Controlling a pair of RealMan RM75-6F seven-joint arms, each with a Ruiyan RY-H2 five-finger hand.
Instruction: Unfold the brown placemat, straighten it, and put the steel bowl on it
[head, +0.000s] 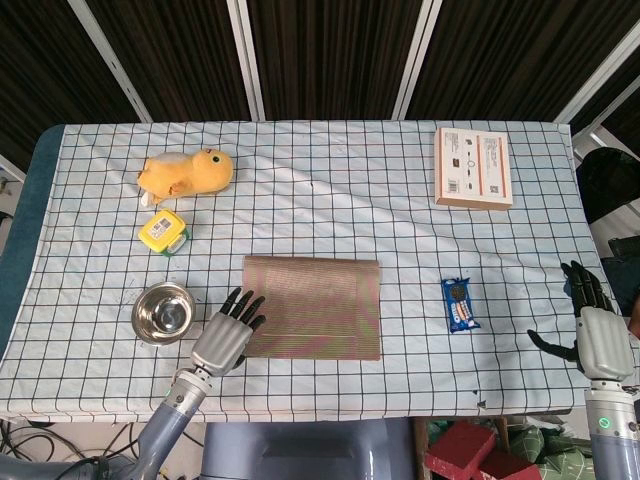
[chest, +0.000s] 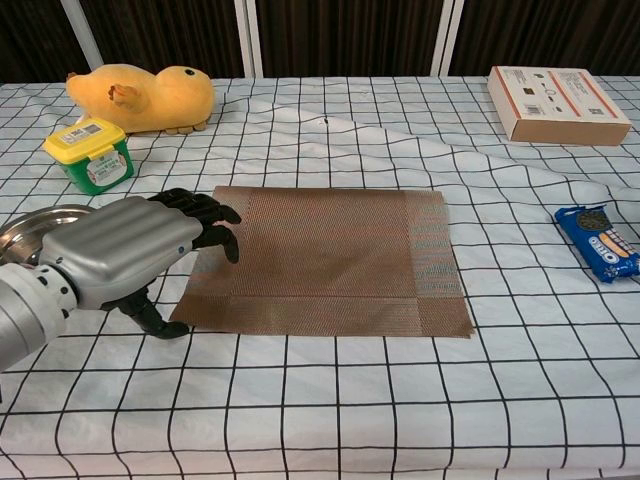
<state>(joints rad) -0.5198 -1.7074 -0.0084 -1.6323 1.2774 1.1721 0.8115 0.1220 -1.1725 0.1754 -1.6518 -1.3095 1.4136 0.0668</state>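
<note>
The blue snack packet (chest: 601, 241) shows round dark sandwich biscuits printed on its wrapper, though its lettering is too small to read; the flat pink-and-white cardboard box (head: 474, 167) at the far right of the table carries small printed panels and what looks like a barcode, none of it legible. The small green tub with a yellow lid (chest: 88, 154) bears a white label on top, also unreadable, and sits just in front of the yellow plush duck (chest: 141, 98). The brown woven placemat (chest: 325, 259) lies flat near the middle of the white, black-gridded tablecloth (head: 330, 200), still folded, a doubled strip showing along its near and right edges. The left hand (chest: 130, 252) rests at the mat's left edge, its dark fingers (chest: 205, 212) loosely spread and their tips on the weave, holding nothing. The round steel bowl (head: 163, 311) stands on the cloth just left of that hand, off the mat. Only the head view shows the bowl whole; the chest view catches only its rim. The right hand (head: 592, 322) appears in the head view alone, near the table's right edge, fingers apart and empty.
</note>
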